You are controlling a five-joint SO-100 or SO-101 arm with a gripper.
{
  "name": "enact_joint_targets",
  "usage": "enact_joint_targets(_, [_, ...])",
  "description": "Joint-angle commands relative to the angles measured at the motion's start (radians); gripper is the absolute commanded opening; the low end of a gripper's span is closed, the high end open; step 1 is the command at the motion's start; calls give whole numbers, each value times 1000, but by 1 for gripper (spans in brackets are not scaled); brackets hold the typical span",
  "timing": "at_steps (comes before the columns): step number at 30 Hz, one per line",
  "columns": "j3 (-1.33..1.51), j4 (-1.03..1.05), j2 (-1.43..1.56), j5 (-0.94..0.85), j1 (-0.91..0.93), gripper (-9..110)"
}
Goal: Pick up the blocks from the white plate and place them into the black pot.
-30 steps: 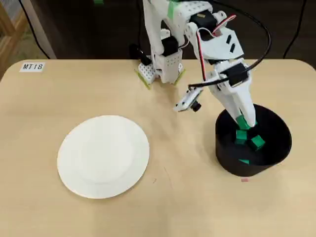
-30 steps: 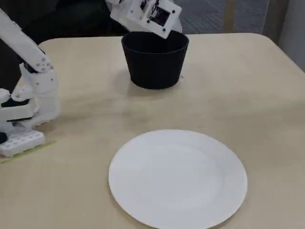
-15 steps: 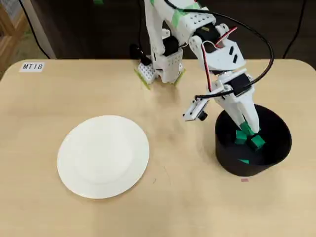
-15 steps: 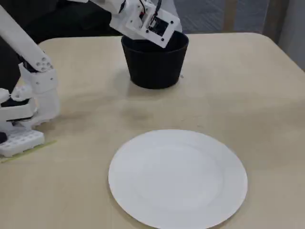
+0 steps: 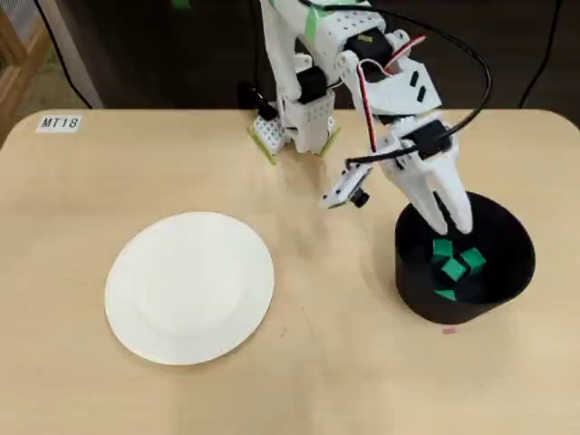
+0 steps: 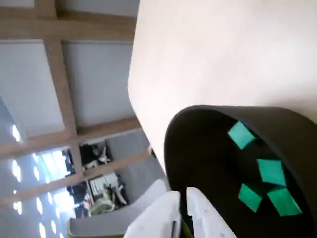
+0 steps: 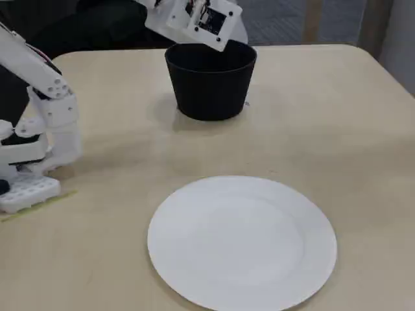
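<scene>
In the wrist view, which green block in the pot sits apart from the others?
The upper one, alone near the black pot's far wall. The other three cluster together lower down, beyond the claw.

We see the white plate [image 5: 189,286] lying flat on the table, round and plain with a shallow rim, and nothing rests on it in the overhead view or the fixed view [image 7: 242,241]. Well apart from it, to the right in the overhead view, the black pot [image 5: 507,237] stands upright, matte, with tall walls that flare slightly toward the open mouth [image 7: 211,84]. Inside it we count four small bright green blocks [image 6: 271,171] in the wrist view, lying on the bottom: three clustered close together and one a little apart from them.
</scene>
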Motion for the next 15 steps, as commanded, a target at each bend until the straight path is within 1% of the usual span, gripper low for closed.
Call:
enact_joint_targets(1, [-6,100,114,-21,101,-2])
enact_joint_targets(5, [-5,238,222,-46,276,-2])
enact_joint_targets(9, [11,288,264,-75,428,-2])
enact_joint_targets(12, [37,304,288,-94,500,-2])
enact_joint_targets(15, [104,307,360,-74,514,-2])
